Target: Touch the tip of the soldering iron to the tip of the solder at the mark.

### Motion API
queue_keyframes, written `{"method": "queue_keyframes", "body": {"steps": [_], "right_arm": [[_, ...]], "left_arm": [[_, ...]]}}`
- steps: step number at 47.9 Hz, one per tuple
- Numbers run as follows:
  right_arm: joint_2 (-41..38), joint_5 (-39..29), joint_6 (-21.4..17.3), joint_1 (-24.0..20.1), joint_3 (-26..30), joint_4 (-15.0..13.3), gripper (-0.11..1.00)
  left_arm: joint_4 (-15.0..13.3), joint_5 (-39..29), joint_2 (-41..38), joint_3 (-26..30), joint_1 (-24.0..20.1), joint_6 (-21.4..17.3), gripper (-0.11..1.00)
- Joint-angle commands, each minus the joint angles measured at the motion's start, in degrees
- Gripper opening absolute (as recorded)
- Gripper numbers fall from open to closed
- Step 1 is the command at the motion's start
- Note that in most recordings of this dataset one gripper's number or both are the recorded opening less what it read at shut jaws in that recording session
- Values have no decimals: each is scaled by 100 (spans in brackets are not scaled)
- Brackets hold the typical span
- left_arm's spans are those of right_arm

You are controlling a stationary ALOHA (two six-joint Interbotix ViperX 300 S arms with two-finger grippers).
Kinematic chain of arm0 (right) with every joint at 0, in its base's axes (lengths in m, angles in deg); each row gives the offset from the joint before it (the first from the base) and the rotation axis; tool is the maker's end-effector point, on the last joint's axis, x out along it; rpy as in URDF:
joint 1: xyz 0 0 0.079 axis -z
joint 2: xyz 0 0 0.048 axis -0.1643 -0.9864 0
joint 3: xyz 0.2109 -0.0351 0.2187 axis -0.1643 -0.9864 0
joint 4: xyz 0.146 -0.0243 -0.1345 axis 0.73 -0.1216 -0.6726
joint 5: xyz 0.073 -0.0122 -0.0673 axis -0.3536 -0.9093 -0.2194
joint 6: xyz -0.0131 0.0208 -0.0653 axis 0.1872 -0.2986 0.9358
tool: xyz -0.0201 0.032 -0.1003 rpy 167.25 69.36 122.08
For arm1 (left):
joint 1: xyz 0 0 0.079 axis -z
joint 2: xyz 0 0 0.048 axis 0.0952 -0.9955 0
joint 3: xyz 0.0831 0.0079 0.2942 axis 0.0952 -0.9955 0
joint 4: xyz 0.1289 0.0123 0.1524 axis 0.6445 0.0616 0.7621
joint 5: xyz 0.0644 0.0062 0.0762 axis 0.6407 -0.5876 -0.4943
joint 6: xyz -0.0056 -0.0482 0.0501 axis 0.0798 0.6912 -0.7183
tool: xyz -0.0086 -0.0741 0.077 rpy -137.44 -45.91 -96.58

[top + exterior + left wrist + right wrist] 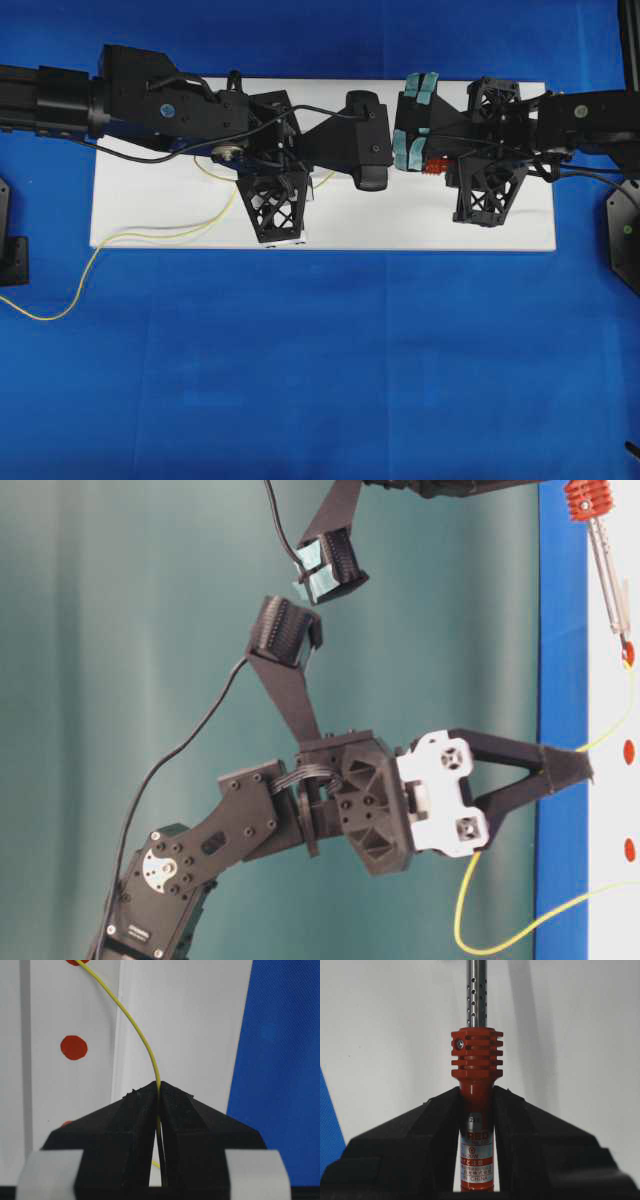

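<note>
In the left wrist view, the left gripper [159, 1091] is pinching the solder [141, 1035] between closed jaws; the wire is curving away over the white board [190, 1020] toward a red mark [74, 1047], its tip cut off. The right gripper [476, 1097] is clamping the soldering iron [476, 1060] by its handle. At table level the iron's tip is meeting the solder at a mark, contact being hard to confirm.
</note>
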Motion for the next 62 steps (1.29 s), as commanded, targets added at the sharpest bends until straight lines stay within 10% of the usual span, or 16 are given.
{"method": "queue_keyframes", "body": {"steps": [1, 62], "right_arm": [[53, 35, 9, 9, 141, -18, 6], [53, 35, 9, 18, 141, -18, 6]], "left_arm": [[9, 0, 70, 185, -9, -9, 1], [9, -105, 62, 211, -18, -9, 1]]}}
